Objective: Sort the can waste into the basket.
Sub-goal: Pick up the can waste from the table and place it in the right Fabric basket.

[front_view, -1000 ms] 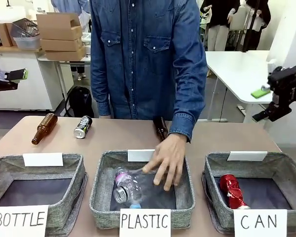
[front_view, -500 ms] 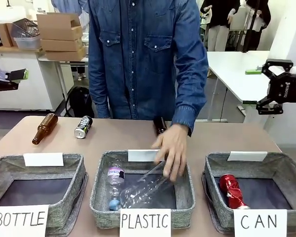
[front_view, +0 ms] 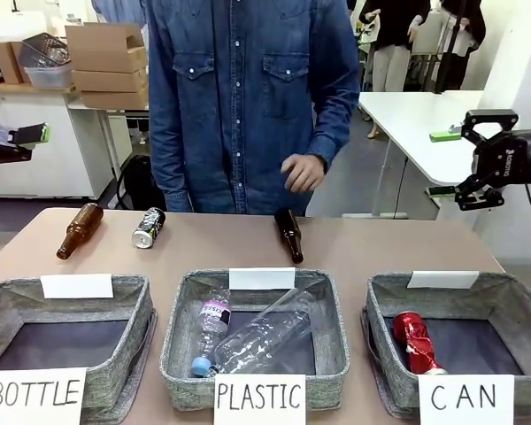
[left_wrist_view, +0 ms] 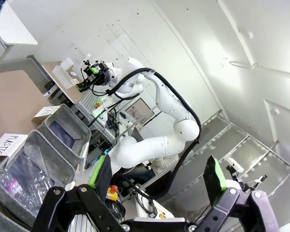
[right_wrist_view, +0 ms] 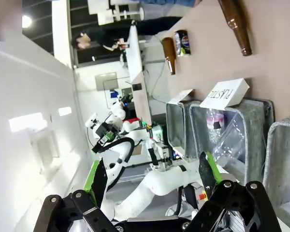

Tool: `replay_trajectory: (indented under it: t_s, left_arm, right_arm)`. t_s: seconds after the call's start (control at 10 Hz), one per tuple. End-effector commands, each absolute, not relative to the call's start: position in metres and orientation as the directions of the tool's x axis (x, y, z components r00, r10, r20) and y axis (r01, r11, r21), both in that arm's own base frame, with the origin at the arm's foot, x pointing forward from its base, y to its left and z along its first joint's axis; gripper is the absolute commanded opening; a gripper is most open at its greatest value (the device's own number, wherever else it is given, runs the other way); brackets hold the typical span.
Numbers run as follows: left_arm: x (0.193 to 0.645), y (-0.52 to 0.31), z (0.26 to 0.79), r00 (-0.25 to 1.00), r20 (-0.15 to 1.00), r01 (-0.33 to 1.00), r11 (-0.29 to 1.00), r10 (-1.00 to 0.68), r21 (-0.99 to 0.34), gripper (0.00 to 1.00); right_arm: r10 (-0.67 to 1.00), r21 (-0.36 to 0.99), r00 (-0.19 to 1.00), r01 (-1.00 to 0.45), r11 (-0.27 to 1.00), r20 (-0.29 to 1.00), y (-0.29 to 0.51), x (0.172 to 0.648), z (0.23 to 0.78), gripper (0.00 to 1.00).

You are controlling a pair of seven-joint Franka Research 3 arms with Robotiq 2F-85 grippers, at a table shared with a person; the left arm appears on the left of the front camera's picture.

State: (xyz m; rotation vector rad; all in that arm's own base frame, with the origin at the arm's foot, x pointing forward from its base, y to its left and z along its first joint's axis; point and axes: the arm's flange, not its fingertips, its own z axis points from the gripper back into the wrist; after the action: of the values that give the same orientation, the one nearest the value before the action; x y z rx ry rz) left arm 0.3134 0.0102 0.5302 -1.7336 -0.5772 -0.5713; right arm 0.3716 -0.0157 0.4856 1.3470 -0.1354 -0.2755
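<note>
Crumpled shiny red can (front_view: 413,341) lying in grey woven basket (front_view: 506,297).

Shows a shiny red can (front_view: 413,341), crumpled, lying on its side inside the grey woven basket (front_view: 513,305) signed "CAN", at 4 o'clock on the counter (front_view: 380,243). Shows a black and silver can (front_view: 148,227) on its side at 10 o'clock, silver end toward 7 o'clock, well apart from the basket.

Basket (front_view: 385,285), below the right gripper (front_view: 457,166): grey woven cloth, rough, matt. Red can (front_view: 413,341) inside it: glossy metal, dented. Black and silver can (front_view: 149,227), far across the table (front_view: 380,243) from that gripper: printed metal, shiny rim. Table: smooth, matt. Sign (front_view: 466,398) on the basket: white matt paper. Gripper pads (right_wrist_view: 94,178): green, matt.
</note>
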Motion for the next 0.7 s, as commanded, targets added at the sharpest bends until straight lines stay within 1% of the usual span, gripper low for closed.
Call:
replay_trajectory:
  t_s: [0.0,0.6]
  left_arm:
    - [0.3137,0.0077,0.5318,0.746,0.659,0.66,-0.233,0.095,-0.714,1.0]
    - [0.3137,0.0077,0.5318,0.746,0.659,0.66,-0.233,0.095,-0.714,1.0]
  right_arm:
    - [-0.265,0.976,0.963,0.094,0.199,-0.039,-0.0251,0.3748,0.4859,1.0]
    - [-0.265,0.976,0.963,0.094,0.199,-0.039,-0.0251,0.3748,0.4859,1.0]
